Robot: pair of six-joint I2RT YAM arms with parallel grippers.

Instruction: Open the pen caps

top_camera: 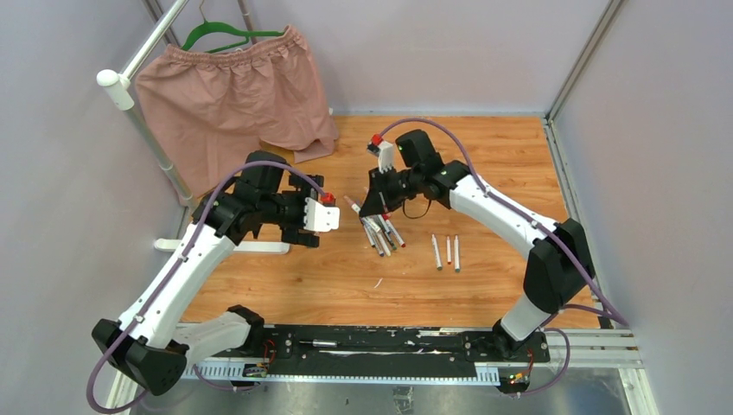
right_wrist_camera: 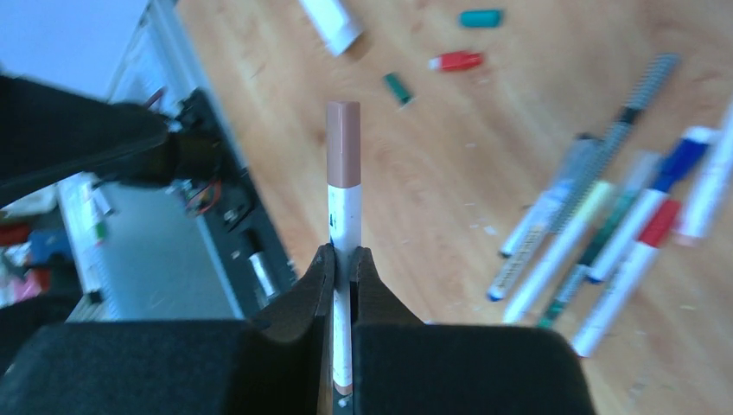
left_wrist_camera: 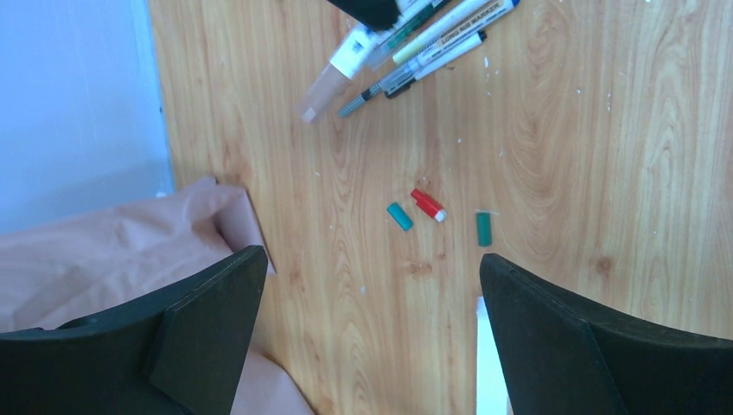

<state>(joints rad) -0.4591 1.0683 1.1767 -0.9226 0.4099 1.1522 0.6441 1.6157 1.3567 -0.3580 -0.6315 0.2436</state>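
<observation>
plainly, the right claw [right_wrist_camera: 343, 256] was pinched tight on a pen [right_wrist_camera: 343, 216] whose brown cap [right_wrist_camera: 343, 145] pointed to ten o'clock from above; the left claw [left_wrist_camera: 372, 281], wide open and empty, hung nearest it, around nine o'clock.

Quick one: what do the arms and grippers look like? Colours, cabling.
The left arm and right arm have white link shells, black joints and a lilac cable looping alongside. Each wrist carries a white plate with a red tab. The left gripper and right gripper have matte black, wedge-shaped fingers.
</observation>
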